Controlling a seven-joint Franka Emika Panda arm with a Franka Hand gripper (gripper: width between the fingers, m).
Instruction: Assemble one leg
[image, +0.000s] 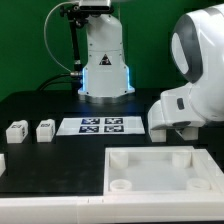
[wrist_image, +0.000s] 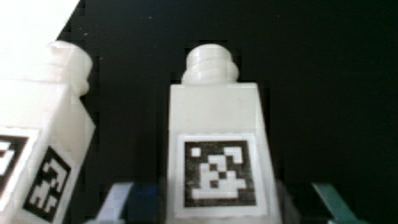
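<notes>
Wrist view, item one: the leg (wrist_image: 214, 140), a white block with a black-and-white tag on the face turned to the camera and a rounded peg at the far end. It appears to lie flat on the black table (wrist_image: 320, 60), its tagged end between my fingers (wrist_image: 121, 205).

Item two: my gripper (wrist_image: 226, 206), partly closed, one finger on each side of the leg. The fingers have stopped partway closed, so I judge there is contact.

Relation that matters: the leg's long axis runs straight out from the gripper, tagged end to peg, crosswise to the line on which my fingers close. The fingers take it across its width.

Item three: a second leg (wrist_image: 45, 130), just beside the first and parallel, outside my fingers. Risk, as I judge it: brushing this one on lifting.

Exterior view:
- marker board (image: 100, 126), mid-table
- two more legs (image: 17, 130), well apart toward the exterior view's left
- tray-like piece (image: 160, 170), in front
- gripper hidden behind my arm's housing (image: 180, 110)
</notes>
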